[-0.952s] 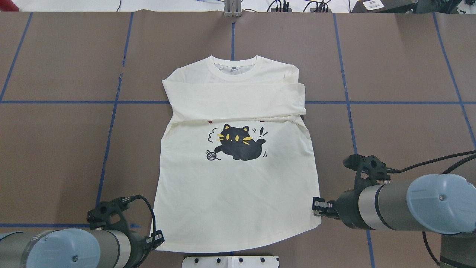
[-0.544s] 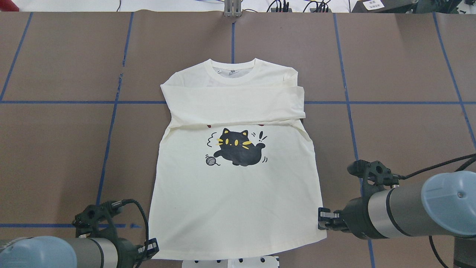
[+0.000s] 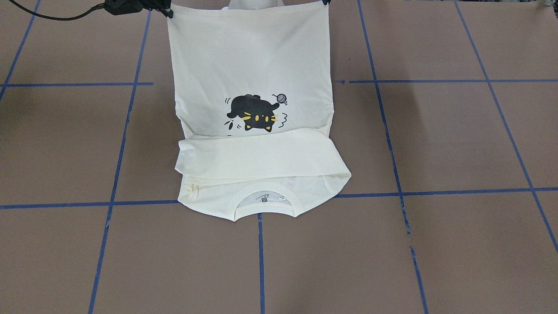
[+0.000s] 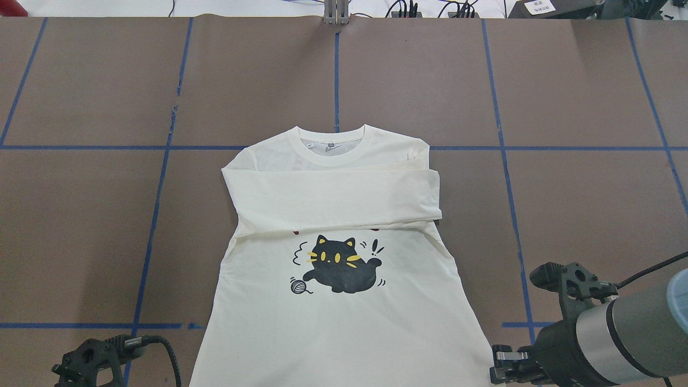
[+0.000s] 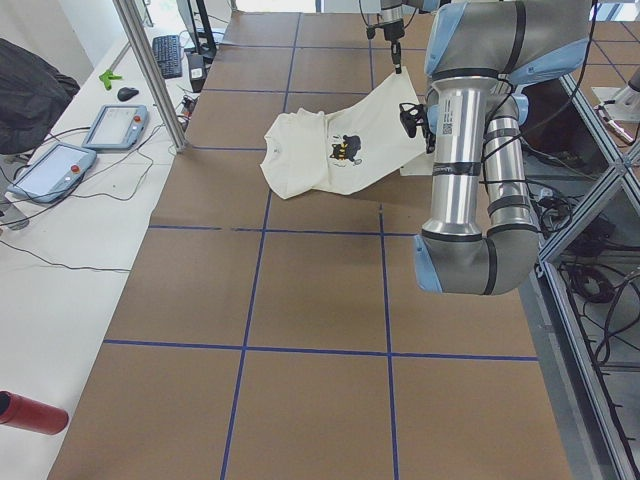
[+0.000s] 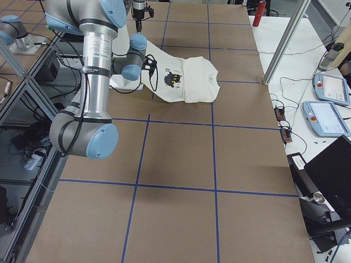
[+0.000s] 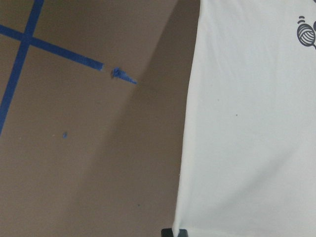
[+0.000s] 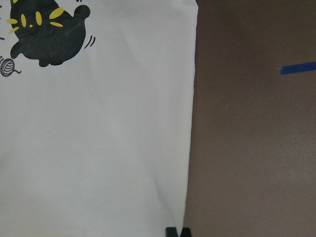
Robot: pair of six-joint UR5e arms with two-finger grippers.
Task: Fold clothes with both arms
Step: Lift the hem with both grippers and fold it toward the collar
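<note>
The cream long-sleeved T-shirt (image 4: 344,317) lies print-up, its sleeves folded across the chest above the black cat print (image 4: 336,266). The ribbed collar (image 4: 332,142) points away from the robot. The hem end is raised off the table toward the robot. My right gripper (image 4: 497,366) is shut on the hem's right corner, and its fingertips (image 8: 177,231) pinch the cloth edge in the right wrist view. My left gripper (image 7: 174,232) is shut on the hem's left corner. In the overhead view it sits below the frame; only its wrist camera mount (image 4: 97,355) shows.
Brown table cover (image 4: 591,80) with a grid of blue tape lines. A metal post (image 4: 336,13) stands at the far edge. The white pedestal base (image 3: 255,3) sits behind the hem. A side table holds teach pendants (image 5: 50,170) and a red cylinder (image 5: 30,412).
Both grippers have drawn back toward the robot's base with the hem held. The whole shirt has slid nearer the robot. The left gripper has dropped below the overhead view's bottom edge.
</note>
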